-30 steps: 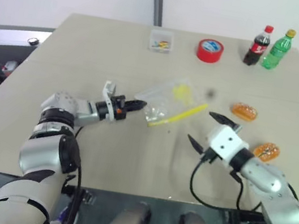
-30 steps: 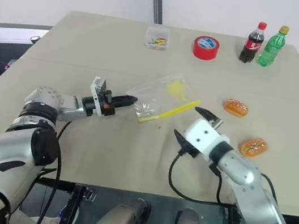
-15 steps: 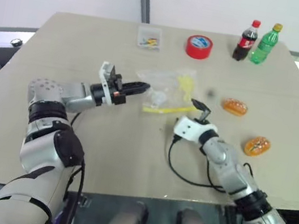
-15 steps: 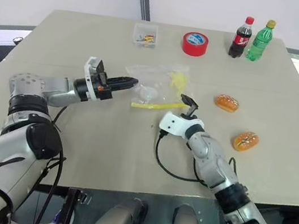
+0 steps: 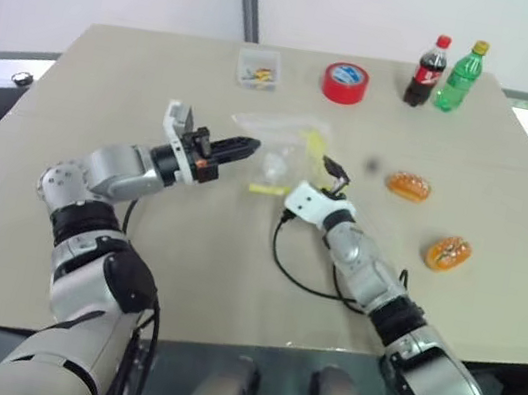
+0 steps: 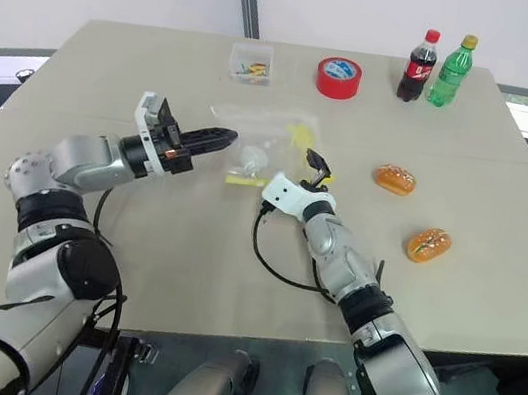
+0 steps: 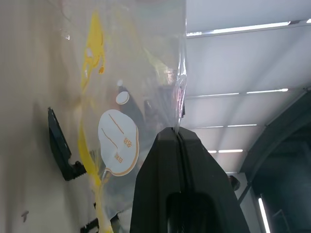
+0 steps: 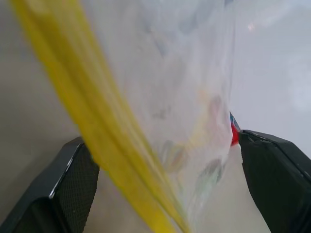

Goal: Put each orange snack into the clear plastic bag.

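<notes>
Reaching in since a second ago, the right pincer is now straddling the clear plastic bag, jaws spread. Left pincer is clenching the bag's edge at frame centre; both orange snacks are lying right, on the counter.

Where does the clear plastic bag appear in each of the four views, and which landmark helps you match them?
Left eye view: the clear plastic bag lies mid-table, left of centre, its edge pinched by the left gripper.
Right eye view: the bag lies mid-table, left of centre.
Left wrist view: the bag hangs above the shut fingers.
Right wrist view: the bag spans the gap between the right gripper's fingers.
Shared landmark: its yellow strip.
</notes>
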Robot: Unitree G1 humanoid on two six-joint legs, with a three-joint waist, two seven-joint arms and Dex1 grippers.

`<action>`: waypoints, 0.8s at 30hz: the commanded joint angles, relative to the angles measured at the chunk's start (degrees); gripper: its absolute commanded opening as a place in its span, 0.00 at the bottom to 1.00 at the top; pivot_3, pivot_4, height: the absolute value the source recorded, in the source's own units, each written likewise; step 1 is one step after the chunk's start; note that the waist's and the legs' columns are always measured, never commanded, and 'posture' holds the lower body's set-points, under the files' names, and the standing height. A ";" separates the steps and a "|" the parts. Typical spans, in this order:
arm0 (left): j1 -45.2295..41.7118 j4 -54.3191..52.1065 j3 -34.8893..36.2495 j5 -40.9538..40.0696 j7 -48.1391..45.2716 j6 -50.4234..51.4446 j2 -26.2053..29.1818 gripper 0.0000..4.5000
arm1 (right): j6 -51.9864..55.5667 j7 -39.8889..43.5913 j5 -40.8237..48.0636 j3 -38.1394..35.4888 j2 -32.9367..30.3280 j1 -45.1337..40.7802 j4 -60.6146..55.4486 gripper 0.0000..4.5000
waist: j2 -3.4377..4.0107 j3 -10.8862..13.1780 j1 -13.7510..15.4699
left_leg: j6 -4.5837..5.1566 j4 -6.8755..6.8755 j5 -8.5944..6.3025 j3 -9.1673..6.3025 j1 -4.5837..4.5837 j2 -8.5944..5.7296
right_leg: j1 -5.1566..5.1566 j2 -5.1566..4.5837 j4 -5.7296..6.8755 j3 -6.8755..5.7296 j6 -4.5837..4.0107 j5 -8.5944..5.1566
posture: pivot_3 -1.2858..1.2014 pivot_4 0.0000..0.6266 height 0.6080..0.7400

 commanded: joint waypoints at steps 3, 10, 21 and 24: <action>4.70 -7.39 -2.79 -15.83 9.95 -7.03 -0.82 0.00 | -2.75 0.27 2.13 -3.44 -1.52 -1.49 -0.21 0.39 | 0.00 0.00 -0.04 | 0.00 0.02 0.00 0.03 -0.03 -0.01 | -0.03 0.00 0.00 0.04 0.00 0.00 | 0.52 0.24 0.77; 13.66 -20.00 -11.67 -21.30 13.73 -18.20 0.38 0.00 | -4.75 5.45 5.03 -6.06 -4.25 -4.68 -2.56 0.02 | 0.00 0.01 -0.07 | 0.00 0.05 0.00 0.16 -0.03 0.01 | -0.03 0.02 0.05 0.16 0.00 0.00 | 0.52 0.24 0.77; 30.18 -65.91 -36.77 21.06 -25.02 -32.41 24.82 0.68 | -5.14 19.61 8.34 -7.30 -9.73 -15.89 4.84 0.00 | 0.06 0.15 -0.02 | 0.00 -0.21 -0.01 0.50 -0.04 0.18 | -0.14 0.17 -0.11 0.43 -0.06 0.00 | 0.52 0.24 0.77; 32.06 -75.86 -44.51 34.79 -30.65 -42.50 29.37 0.68 | -4.60 21.94 8.38 -7.12 -10.05 -18.85 7.39 0.00 | 0.08 0.15 0.53 | 0.01 -0.71 0.00 0.65 0.07 0.28 | -0.14 0.20 -0.53 0.52 -0.21 0.11 | 0.52 0.24 0.77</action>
